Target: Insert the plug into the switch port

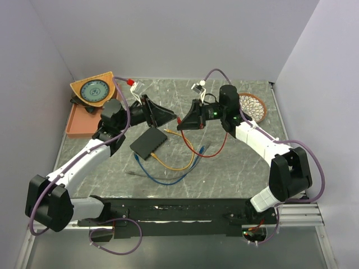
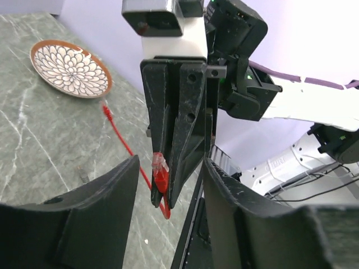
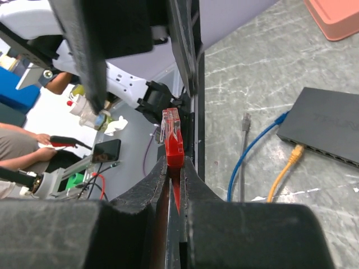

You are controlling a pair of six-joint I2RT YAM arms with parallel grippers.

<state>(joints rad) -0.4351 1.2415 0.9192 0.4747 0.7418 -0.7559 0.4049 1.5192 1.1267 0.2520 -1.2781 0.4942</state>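
red plug tight between right gripper jaws; left gripper jaws wide apart

Surface: grey-green marble-look slab w/ pale veins, matte, fills the middle of top view. Boxed in on 3 sides by plain panels: back wall pale lavender-white, left wall a bit darker, right wall same tone. All bare, seams meet at the rear corners. Near edge: plain grey panel, smooth, lower than the slab.

Light: soft & even, comes from above, only faint shadows on the slab.

Right wrist view looks past the slab's edge into the room: bright white bkgd, cluttered bench area, blue item at left, part of a person in a grey top; details too blurred to tell.
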